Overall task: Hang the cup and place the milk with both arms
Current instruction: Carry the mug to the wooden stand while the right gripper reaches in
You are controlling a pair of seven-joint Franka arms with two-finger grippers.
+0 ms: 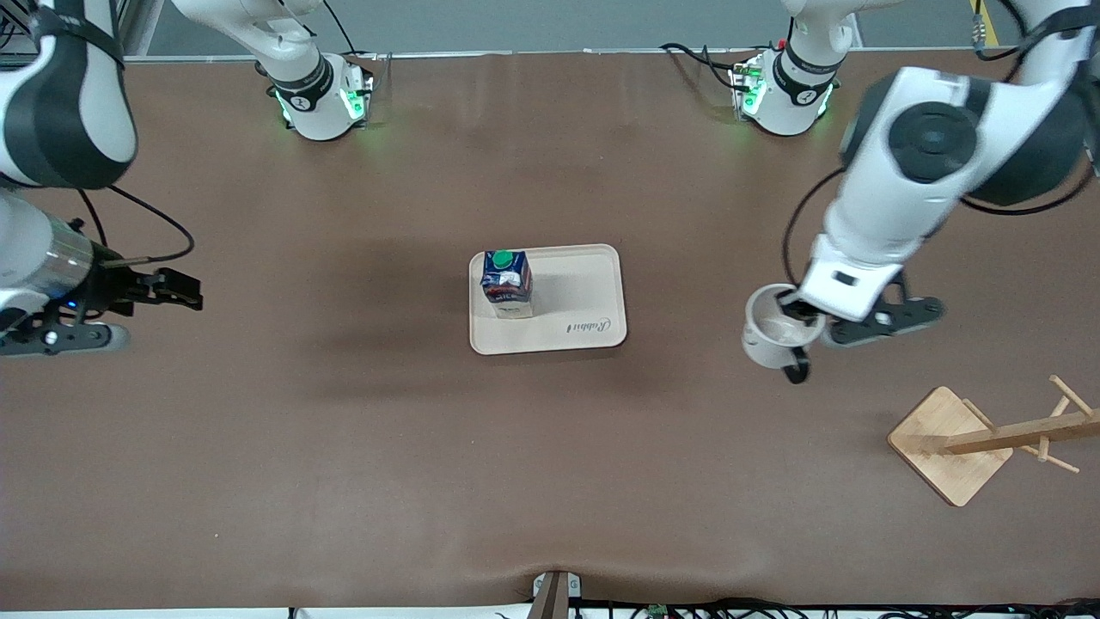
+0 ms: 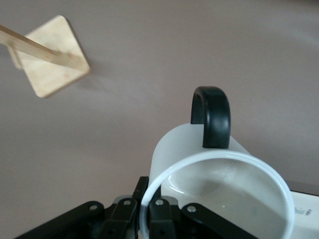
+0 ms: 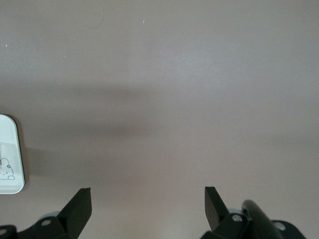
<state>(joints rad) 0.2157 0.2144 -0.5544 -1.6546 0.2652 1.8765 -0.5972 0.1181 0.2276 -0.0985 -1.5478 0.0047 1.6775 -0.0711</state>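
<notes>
The white cup (image 1: 771, 329) with a black handle (image 1: 797, 371) hangs above the brown table toward the left arm's end. My left gripper (image 1: 795, 311) is shut on the cup's rim (image 2: 149, 196), one finger inside and one outside, and the cup's handle (image 2: 212, 115) points away from the wrist. The dark-blue milk carton (image 1: 506, 282) with a green cap stands upright on the beige tray (image 1: 584, 301) at mid-table. At the right arm's end my right gripper (image 1: 176, 288) is open and holds nothing; its fingertips (image 3: 82, 204) frame only bare table.
A wooden cup rack (image 1: 988, 438) with pegs on a square base stands near the left arm's end, nearer the front camera than the cup; its base (image 2: 52, 57) shows in the left wrist view. A corner of the tray (image 3: 10, 159) shows in the right wrist view.
</notes>
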